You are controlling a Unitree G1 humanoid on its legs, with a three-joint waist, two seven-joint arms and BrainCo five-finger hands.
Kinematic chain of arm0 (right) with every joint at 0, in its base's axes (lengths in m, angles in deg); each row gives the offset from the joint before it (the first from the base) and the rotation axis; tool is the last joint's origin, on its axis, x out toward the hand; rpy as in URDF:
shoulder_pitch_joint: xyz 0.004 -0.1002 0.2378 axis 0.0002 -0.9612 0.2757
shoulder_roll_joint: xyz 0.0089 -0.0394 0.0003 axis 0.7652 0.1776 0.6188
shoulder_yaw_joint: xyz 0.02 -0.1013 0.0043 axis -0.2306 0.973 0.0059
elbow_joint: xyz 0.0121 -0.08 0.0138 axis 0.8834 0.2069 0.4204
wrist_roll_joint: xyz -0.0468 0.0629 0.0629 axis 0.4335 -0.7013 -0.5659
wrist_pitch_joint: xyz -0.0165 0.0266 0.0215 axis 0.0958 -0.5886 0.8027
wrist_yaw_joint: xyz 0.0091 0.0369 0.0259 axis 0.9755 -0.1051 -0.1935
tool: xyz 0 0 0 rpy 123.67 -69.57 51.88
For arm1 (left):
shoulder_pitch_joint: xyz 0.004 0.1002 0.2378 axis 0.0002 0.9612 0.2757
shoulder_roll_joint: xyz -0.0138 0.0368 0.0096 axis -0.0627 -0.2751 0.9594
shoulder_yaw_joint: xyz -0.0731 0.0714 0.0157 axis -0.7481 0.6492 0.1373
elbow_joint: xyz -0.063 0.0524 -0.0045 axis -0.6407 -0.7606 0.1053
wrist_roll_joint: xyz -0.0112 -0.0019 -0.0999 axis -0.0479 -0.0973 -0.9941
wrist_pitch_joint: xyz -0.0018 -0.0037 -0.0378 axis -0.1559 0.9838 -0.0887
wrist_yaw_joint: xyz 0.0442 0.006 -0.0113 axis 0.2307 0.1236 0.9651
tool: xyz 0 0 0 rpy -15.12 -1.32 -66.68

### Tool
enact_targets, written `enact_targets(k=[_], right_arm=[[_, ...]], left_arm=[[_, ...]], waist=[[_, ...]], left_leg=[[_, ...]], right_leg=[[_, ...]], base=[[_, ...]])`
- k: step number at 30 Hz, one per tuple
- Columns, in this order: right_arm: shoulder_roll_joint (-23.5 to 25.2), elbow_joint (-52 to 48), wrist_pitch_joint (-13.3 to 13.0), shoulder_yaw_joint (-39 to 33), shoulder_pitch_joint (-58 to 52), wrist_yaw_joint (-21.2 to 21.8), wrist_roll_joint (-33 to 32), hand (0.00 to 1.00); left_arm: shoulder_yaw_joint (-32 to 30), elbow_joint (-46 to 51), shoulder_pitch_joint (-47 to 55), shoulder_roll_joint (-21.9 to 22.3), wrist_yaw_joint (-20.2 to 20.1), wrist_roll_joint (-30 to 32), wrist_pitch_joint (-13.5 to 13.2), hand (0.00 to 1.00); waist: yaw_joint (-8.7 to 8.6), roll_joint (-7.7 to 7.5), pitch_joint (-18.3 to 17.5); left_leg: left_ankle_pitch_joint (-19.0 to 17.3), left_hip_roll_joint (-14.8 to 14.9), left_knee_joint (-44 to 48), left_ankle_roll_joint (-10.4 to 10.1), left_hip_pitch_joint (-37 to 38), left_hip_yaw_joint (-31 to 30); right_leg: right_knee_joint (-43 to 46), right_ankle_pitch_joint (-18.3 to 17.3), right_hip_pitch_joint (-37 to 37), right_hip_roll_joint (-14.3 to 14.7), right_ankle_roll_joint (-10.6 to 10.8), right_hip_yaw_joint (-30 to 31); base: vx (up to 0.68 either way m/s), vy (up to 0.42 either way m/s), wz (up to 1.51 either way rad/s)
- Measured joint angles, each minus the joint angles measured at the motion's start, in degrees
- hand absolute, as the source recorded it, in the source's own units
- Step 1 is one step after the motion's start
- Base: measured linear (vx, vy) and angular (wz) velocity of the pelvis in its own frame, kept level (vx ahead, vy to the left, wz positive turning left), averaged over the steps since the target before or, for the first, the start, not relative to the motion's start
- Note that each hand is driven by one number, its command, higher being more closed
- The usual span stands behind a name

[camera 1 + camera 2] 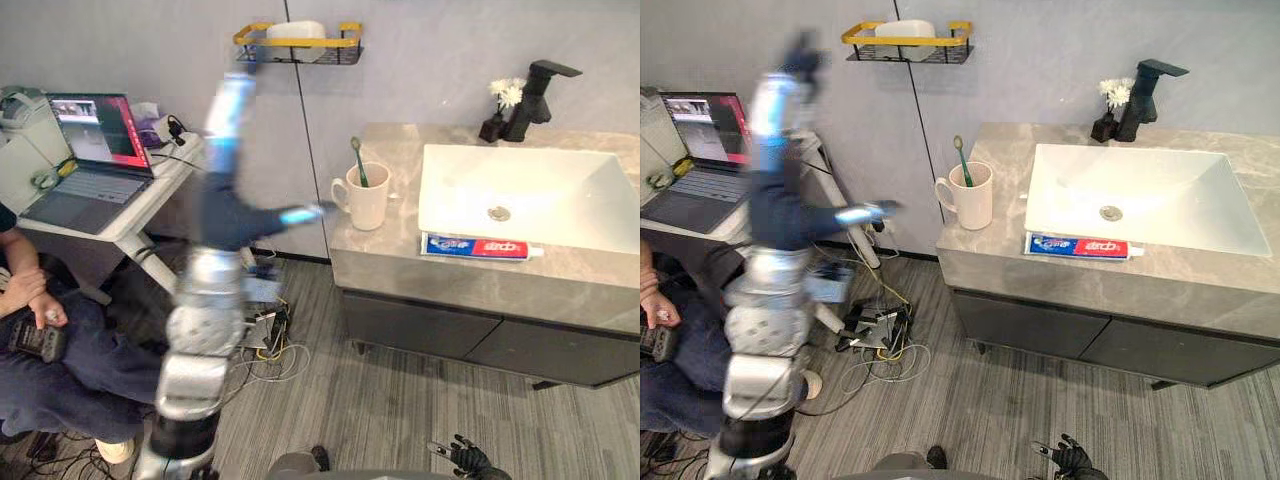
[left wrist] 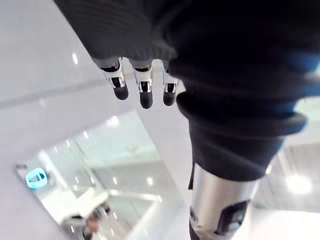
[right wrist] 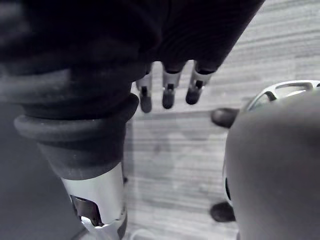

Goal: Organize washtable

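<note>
On the grey stone counter (image 1: 390, 255) stands a cream mug (image 1: 368, 200) with a green toothbrush (image 1: 358, 160) upright in it. A toothpaste tube (image 1: 480, 247) lies flat along the front rim of the white basin (image 1: 450, 190). My left hand (image 1: 798, 58) is raised high by the wall, left of the counter and near the yellow-and-black wall shelf (image 1: 298, 44). Its fingers (image 2: 144, 92) are straight and hold nothing. My right hand (image 1: 467, 459) hangs low over the floor, fingers (image 3: 167, 95) straight and empty.
A black faucet (image 1: 535, 95) and a small dark vase of white flowers (image 1: 498, 108) stand at the counter's back. A white item (image 1: 295, 30) rests in the shelf. A seated person (image 1: 40, 330) holds a controller beside a white table with a laptop (image 1: 90, 165). Cables (image 1: 270, 345) lie on the floor.
</note>
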Motion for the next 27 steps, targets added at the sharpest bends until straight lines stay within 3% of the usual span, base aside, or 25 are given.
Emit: enact_targets(k=[3,6,8,10,12,16,21,27], right_arm=[[0.1,-0.2,0.2,0.8,0.2,0.4,0.0,0.00],[0.1,-0.2,0.5,1.1,0.3,0.5,0.1,0.00],[0.1,-0.2,0.7,1.8,0.7,0.5,0.1,0.00],[0.0,-0.2,0.7,3.4,0.9,0.5,0.1,0.00],[-0.4,-0.1,0.8,5.9,0.7,0.5,0.2,0.00],[0.1,-0.1,0.7,10.1,1.4,0.6,1.3,0.00],[0.8,0.1,0.3,13.1,2.3,0.6,1.5,0.00],[-0.6,0.0,0.2,12.9,1.4,0.3,1.2,0.00]], left_arm=[[10.2,-3.1,-3.8,0.8,-3.4,-0.1,0.3,0.00],[14.5,-5.6,-7.9,1.9,-5.5,-0.7,0.1,0.00],[14.9,-8.3,-10.7,2.1,-6.4,-2.0,0.0,0.00],[15.1,-12.3,-12.5,2.3,-6.5,-2.4,0.0,0.00],[15.1,-14.4,-12.6,2.9,-6.6,-2.4,0.1,0.00],[15.8,-19.9,-14.8,4.6,-6.5,-2.4,0.5,0.00],[16.6,-27.6,-15.8,6.5,-4.5,-0.4,2.6,0.00],[14.3,-33.4,-16.2,9.9,-0.8,4.0,4.0,0.00]], waist=[[-0.63,-0.90,0.1],[-1.07,-1.20,-0.2],[-0.97,-1.20,-0.5],[-1.14,-1.25,-1.4],[-1.14,-1.32,-2.7],[-1.26,-1.71,-3.7],[-1.25,-1.23,-3.4],[-1.45,-0.48,-2.5]], left_leg=[[0.0,-0.5,-1.5,0.1,2.0,1.4],[-0.3,-1.8,-2.1,0.6,1.9,2.5],[-0.3,-2.4,-2.7,1.1,1.6,3.8],[0.2,-2.9,-3.9,1.7,1.5,4.9],[0.2,-2.6,-4.0,1.7,1.1,5.3],[0.4,-0.7,-0.8,1.8,-1.4,4.0],[-1.8,3.2,7.6,-0.7,-4.4,-1.0],[-0.7,2.6,4.2,-0.8,-2.7,-1.6]], right_leg=[[2.5,-0.2,-0.8,-1.3,-0.2,0.8],[0.7,-0.2,-1.1,-2.6,-0.2,2.1],[-1.2,0.2,-1.3,-3.1,0.5,3.3],[-4.6,1.7,-1.2,-2.8,2.8,4.2],[-6.7,3.0,-1.0,-2.1,3.0,4.2],[-8.6,4.1,0.1,-0.1,2.4,2.9],[-9.2,3.3,3.2,3.5,0.4,-0.5],[-9.7,2.8,3.8,3.4,0.1,-0.8]], base=[[-0.04,0.041,-0.26],[-0.08,0.082,-0.15],[-0.10,0.077,-0.28],[-0.07,0.040,-0.22],[-0.01,0.000,-0.15],[0.04,-0.059,0.16],[-0.04,-0.103,0.27],[-0.08,-0.014,0.06]])
